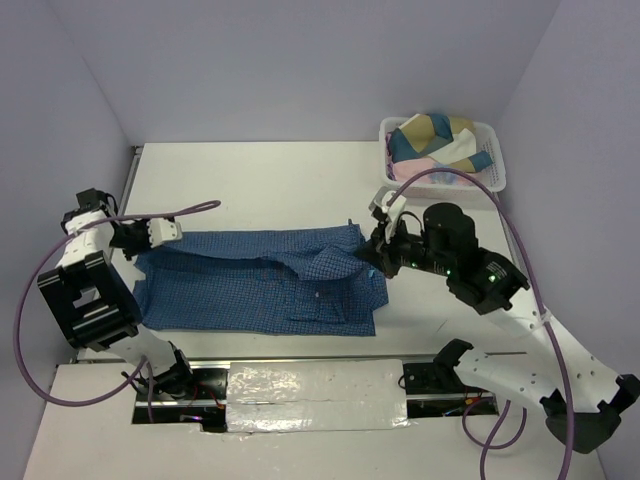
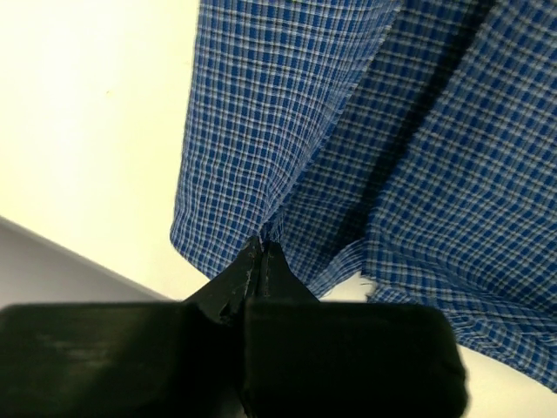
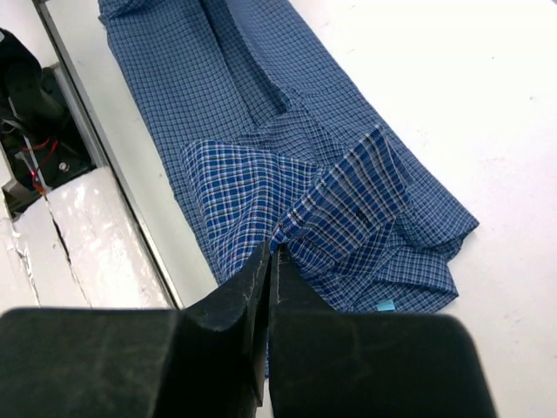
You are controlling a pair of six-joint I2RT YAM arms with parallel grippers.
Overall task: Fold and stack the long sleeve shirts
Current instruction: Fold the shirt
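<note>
In the top view, the blue checked shirt is seen spread across the white table, its left end pinched by the left gripper and its right end by the right gripper. In the left wrist view, the jaws are found closed on a lifted shirt edge. In the right wrist view, the jaws are closed on a raised fold.

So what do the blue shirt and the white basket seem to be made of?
The blue shirt: thin woven cloth, probably cotton, matte; the check weave and soft creases show. The white basket: likely moulded plastic, smooth, with slotted walls.
</note>
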